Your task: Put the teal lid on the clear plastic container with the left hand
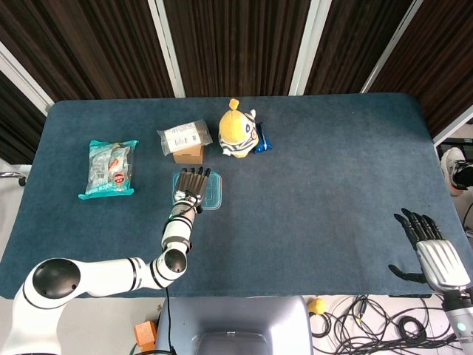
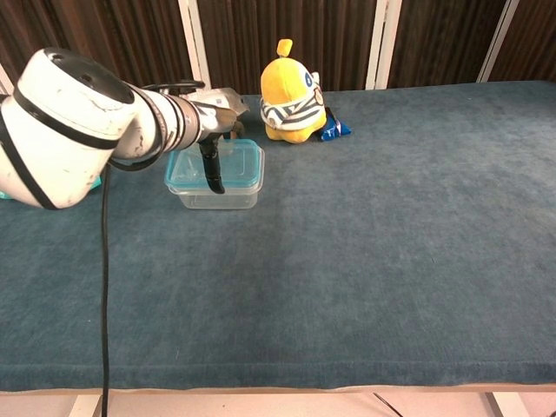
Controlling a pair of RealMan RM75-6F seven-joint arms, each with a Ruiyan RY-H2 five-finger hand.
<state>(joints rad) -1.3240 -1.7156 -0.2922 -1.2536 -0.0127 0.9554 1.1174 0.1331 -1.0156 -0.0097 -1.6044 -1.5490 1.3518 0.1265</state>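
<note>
A wide table [image 1: 332, 185] covered in dark blue felt-like cloth filled most of the room's middle. Behind it hung a wall of dark brown ribbed panels [image 1: 236, 44], split by slanting white posts [image 1: 304, 46]. The light was even and bright, with no hard shadows. On the pale floor at the near side lay a tangle of black cables [image 1: 369, 325] beside a grey base [image 1: 236, 325].

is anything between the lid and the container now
Nothing visible. The lid already sits on top of the container, with the left hand resting on it. The plush toy and the box stand apart, behind the container.
</note>
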